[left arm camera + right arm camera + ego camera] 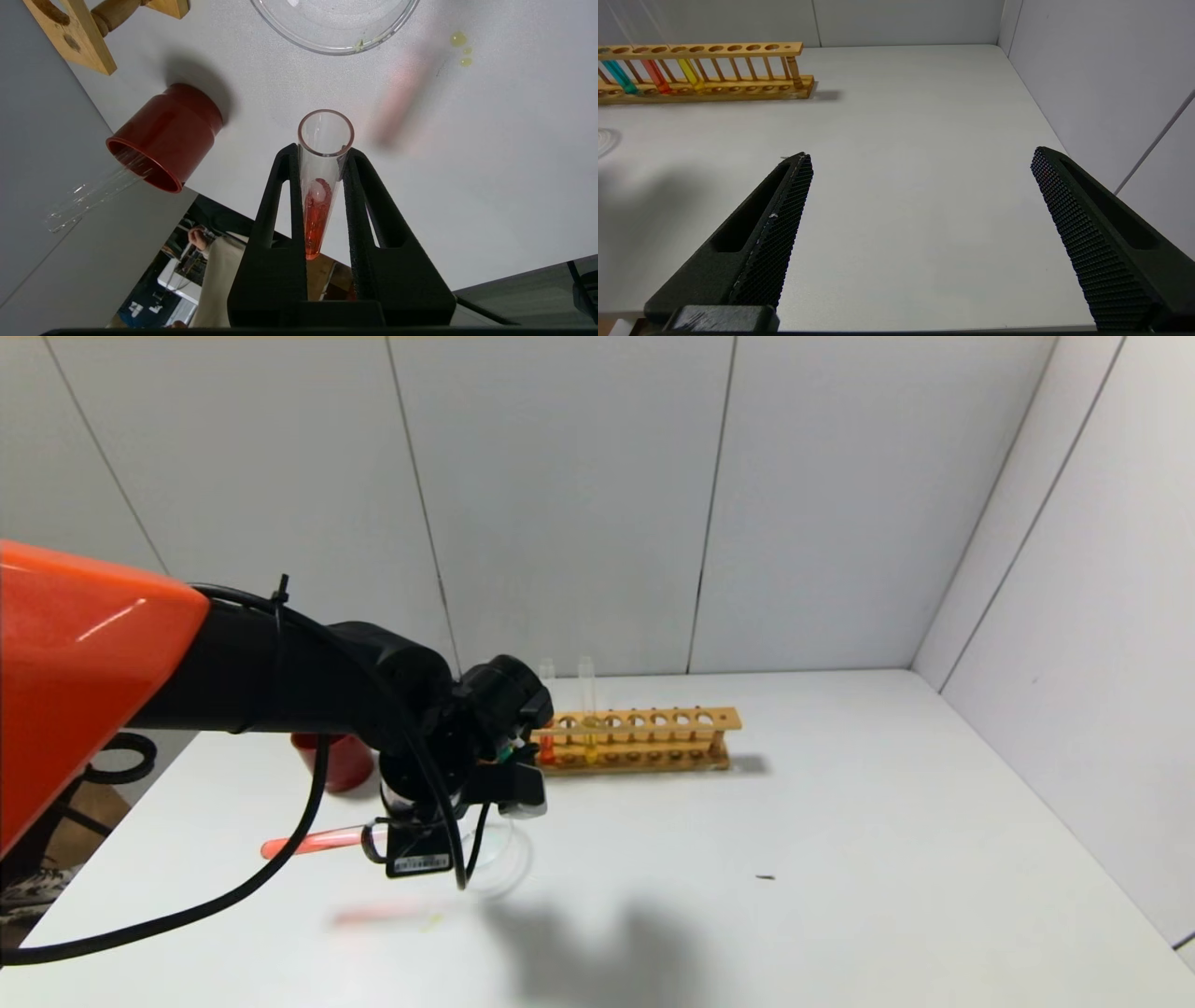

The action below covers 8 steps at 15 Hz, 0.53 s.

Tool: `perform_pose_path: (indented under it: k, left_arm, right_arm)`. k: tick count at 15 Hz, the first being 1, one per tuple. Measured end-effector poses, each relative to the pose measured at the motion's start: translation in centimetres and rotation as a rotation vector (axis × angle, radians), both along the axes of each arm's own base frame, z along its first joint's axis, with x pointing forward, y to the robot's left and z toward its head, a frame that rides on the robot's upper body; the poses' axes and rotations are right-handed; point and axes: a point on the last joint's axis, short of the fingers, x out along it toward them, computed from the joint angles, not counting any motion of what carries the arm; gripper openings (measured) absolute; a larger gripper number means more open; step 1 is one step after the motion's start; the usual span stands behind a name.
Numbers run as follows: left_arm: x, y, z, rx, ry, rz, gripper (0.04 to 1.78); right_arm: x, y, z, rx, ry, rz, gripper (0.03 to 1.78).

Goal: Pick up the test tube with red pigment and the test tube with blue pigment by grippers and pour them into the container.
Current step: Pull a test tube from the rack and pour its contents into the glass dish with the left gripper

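Observation:
My left gripper [322, 151] is shut on the test tube with red pigment [316, 212]. In the head view the tube [313, 843] lies almost level above the table, its closed end pointing left. The salmon liquid sits in its closed end. The tube's open mouth points toward the clear glass container [373, 39], which lies on the table just beyond it and also shows in the head view [509, 868]. The test tube with blue pigment [619, 77] stands in the wooden rack [738, 48]. My right gripper [920, 186] is open and empty over bare table.
A dark red cup [163, 135] stands beside the container, near the table's left edge, and shows in the head view [341, 761]. The rack [644, 719] also holds an orange-red tube [656, 77] and a yellow tube [691, 74]. Small yellow drops [460, 46] lie near the container.

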Motion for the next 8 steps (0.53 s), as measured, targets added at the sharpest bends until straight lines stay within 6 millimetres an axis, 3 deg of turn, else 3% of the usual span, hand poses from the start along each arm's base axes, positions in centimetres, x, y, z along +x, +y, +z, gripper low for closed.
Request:
perform_pose_path:
  k: [8]
  left_arm:
    - [1.4, -0.9, -1.0, 0.1, 0.025, -0.003, 0.31]
  right_arm:
    - [0.0, 0.0, 0.0, 0.0, 0.0, 0.0, 1.71]
